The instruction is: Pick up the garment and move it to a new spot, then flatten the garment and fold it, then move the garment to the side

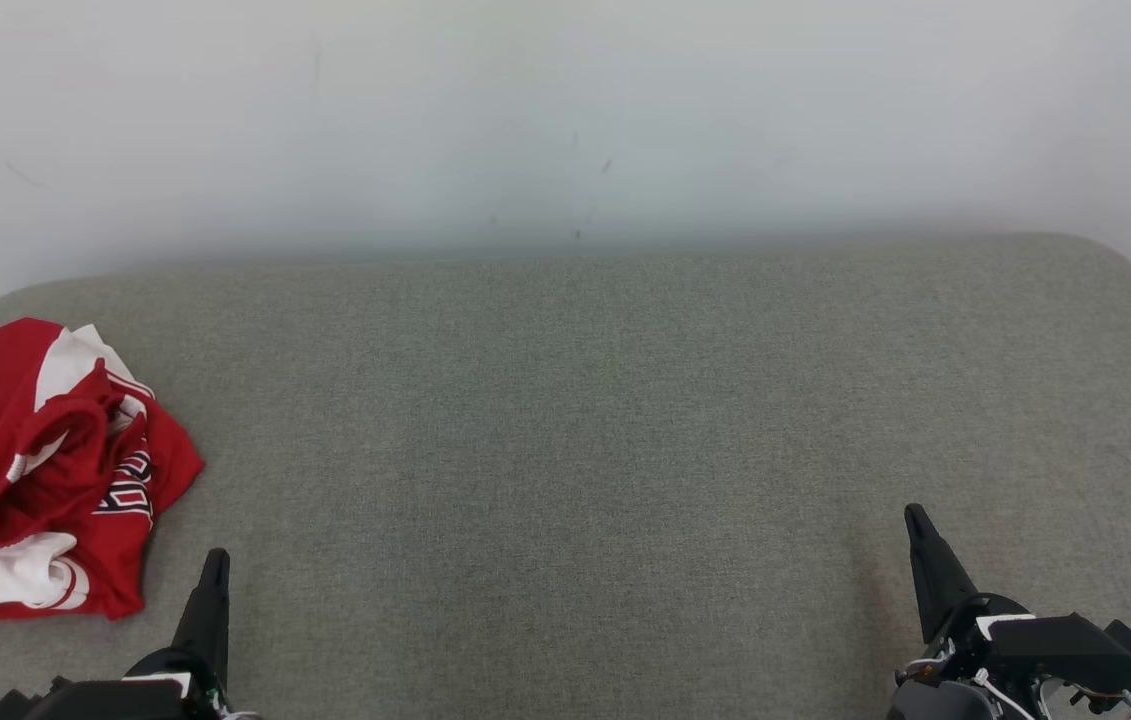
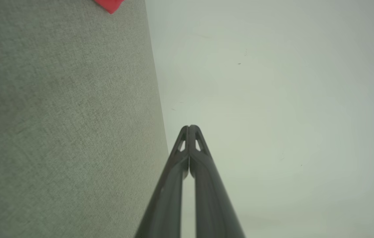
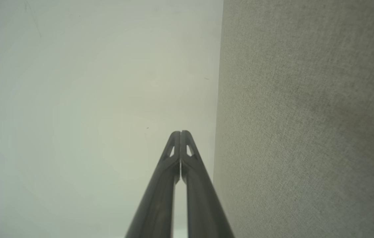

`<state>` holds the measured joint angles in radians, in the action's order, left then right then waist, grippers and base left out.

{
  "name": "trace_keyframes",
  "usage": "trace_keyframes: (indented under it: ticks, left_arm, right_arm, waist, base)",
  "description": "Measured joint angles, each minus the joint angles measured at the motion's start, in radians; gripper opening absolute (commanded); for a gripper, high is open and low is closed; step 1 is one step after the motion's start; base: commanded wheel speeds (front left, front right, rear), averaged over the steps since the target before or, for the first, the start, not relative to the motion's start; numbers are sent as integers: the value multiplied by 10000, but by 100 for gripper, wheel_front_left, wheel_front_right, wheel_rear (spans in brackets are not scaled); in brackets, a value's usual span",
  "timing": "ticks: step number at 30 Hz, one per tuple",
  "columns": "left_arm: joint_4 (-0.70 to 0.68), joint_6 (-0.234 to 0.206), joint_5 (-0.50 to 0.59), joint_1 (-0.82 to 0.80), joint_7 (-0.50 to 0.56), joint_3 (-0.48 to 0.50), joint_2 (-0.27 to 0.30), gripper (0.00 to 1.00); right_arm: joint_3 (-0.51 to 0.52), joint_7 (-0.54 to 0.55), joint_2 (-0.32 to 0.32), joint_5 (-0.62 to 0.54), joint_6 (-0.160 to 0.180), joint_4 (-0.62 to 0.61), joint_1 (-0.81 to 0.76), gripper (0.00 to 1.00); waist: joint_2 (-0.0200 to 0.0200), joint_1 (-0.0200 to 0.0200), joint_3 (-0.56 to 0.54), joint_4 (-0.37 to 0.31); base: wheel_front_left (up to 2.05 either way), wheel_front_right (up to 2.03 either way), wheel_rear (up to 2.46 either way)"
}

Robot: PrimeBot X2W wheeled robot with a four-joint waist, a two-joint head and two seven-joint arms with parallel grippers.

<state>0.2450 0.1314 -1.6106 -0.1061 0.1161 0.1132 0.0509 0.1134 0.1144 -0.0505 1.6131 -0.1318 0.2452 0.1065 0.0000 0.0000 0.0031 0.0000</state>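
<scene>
Grey-green upholstered surface [image 1: 565, 400] before a white wall [image 1: 565, 110].

Head view: the garment [image 1: 45, 470], red and white, lies crumpled at the surface's left edge. No step appears done; pickup, flattening, folding and setting aside are all outstanding. Left gripper [image 1: 216, 556] and right gripper [image 1: 913, 512] sit at the near edge, clear of it.

Left wrist view: fingers [image 2: 167, 198] pressed together, empty; a red garment corner shows.

Right wrist view: fingers likewise clenched, holding nothing.

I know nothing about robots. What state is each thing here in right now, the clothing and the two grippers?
Red and white garment: crumpled in a heap at the left end of the grey fabric surface, not flattened or folded.
Left gripper: shut, empty, near the garment but not touching it.
Right gripper: shut, empty, over bare fabric far from the garment.
</scene>
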Motion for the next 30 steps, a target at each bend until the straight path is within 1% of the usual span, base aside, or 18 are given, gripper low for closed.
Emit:
trace_keyframes:
  ticks: [17,18,23,27,30]
  left_arm:
    - [2,0,0,0,0,-4,0,0]
    - [2,0,0,0,0,0,0,100]
    - [345,-2,4,333,-6,-42,-46,100]
    - [297,-4,73,398,-211,-132,-54,100]
    - [199,-4,209,405,-368,-167,-54,100]
  right_arm:
    - [0,0,0,0,0,-4,0,0]
    - [0,0,0,-2,0,0,0,100]
    - [-27,-21,21,-2,0,384,-321,100]
    - [-119,-207,19,-94,0,372,-414,100]
    - [-203,-366,25,-387,0,318,-417,100]
  waist:
    - [0,0,0,0]
    - [0,0,0,0]
    - [0,0,2,0]
    - [0,0,5,3]
    - [0,0,11,5]
  base:
    - [0,0,0]
    - [0,0,0]
    - [0,0,0]
    - [0,0,0]
    - [0,0,0]
